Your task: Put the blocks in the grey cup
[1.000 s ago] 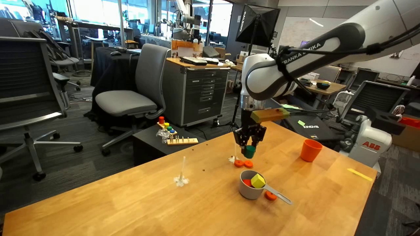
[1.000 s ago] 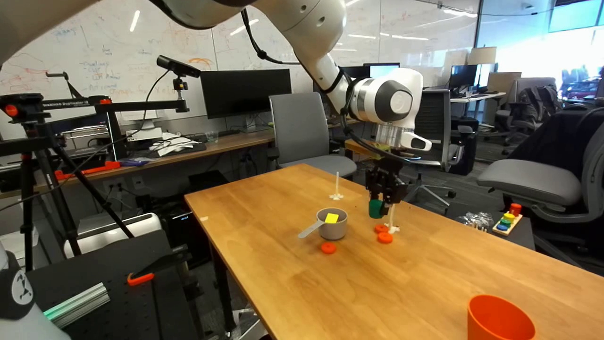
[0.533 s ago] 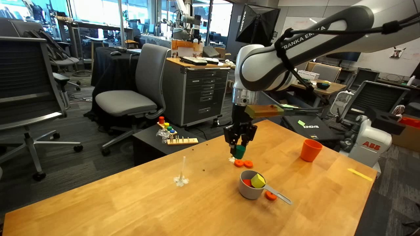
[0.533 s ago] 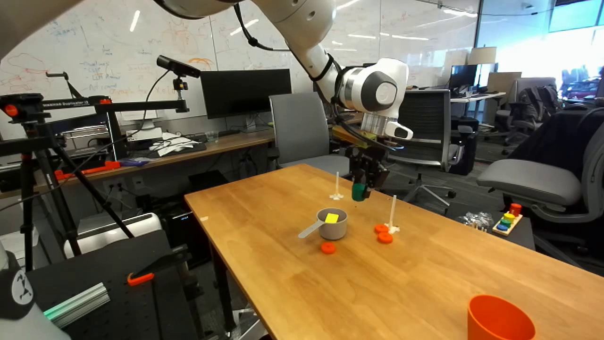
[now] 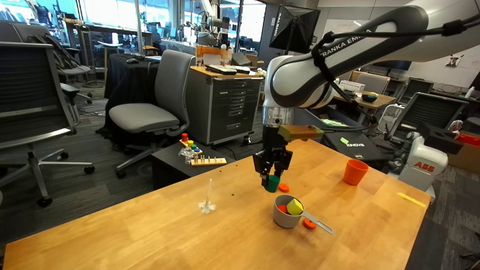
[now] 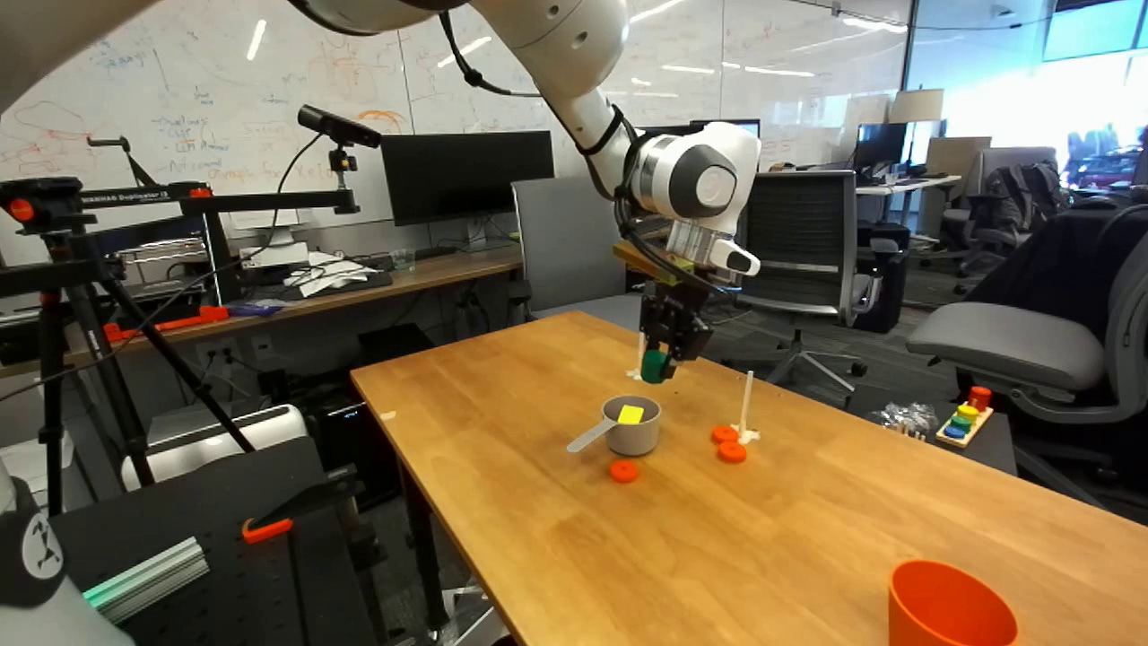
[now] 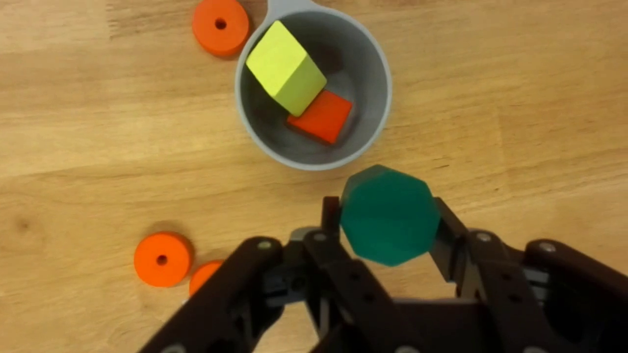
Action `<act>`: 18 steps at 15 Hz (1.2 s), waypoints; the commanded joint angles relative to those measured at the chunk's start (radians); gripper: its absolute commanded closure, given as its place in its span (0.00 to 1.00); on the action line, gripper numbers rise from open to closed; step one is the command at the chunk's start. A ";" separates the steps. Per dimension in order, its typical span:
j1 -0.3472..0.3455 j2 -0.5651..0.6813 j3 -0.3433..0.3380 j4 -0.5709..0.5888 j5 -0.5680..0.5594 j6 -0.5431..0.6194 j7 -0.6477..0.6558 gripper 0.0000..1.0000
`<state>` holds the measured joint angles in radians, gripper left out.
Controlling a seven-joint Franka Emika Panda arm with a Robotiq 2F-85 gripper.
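My gripper is shut on the green block and holds it above the table. In the wrist view both fingertips touch the sides of the green block, which appears just outside the rim of the grey cup. The grey cup, with a long handle, stands upright in both exterior views. Inside it lie the yellow block, tilted against the wall, and the red block, partly under the yellow one. In an exterior view the yellow block shows and the red one is hidden.
Orange rings lie near the cup: one by its handle and two farther off. Two thin upright sticks are fixed to the table. An orange cup stands apart from the grey cup.
My gripper has carried the green block leftward in both exterior views, away from the pair of rings, and has come lower in the last half second. The cup and its blocks have not moved.
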<state>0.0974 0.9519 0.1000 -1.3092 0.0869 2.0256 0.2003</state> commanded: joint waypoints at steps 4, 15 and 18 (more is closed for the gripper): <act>0.029 -0.066 -0.005 -0.114 0.022 0.002 0.000 0.79; 0.034 -0.119 -0.025 -0.220 0.008 0.020 0.009 0.22; 0.039 -0.129 -0.034 -0.234 0.000 0.015 0.013 0.00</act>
<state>0.1228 0.8766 0.0845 -1.4825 0.0869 2.0296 0.2019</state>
